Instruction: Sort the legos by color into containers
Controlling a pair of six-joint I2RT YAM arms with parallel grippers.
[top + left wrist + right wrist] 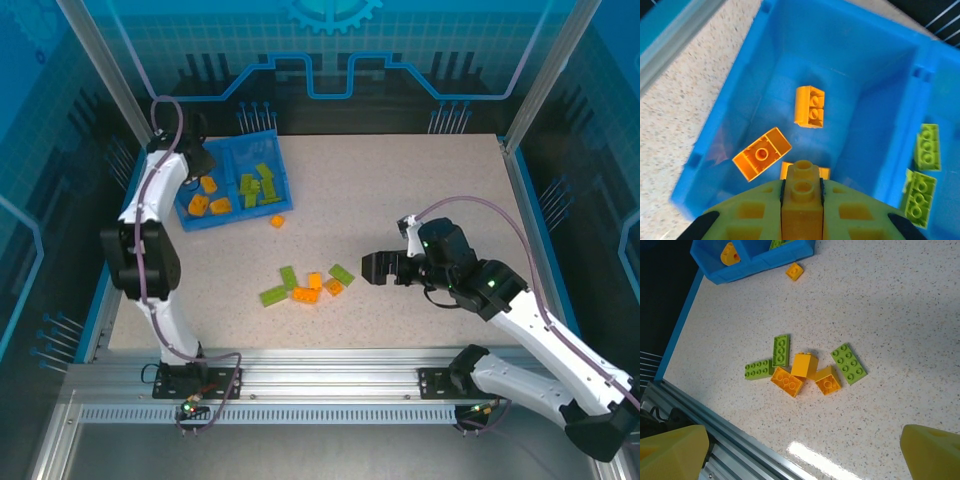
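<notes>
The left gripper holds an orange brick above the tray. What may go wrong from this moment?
1. Released from the left gripper, the held orange brick may bounce off the orange bricks below and hop over the divider to the green bricks.
2. In the table pile, orange and green bricks touch; the open right gripper may push neighbours or take two colours.
3. The lone orange brick lies close to the tray wall, so a grasp may hit that wall.

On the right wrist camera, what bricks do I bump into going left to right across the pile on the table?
Far-left green brick → middle orange brick → small orange brick → far-right green brick. Two overlapping bricks after the first are skipped.
</notes>
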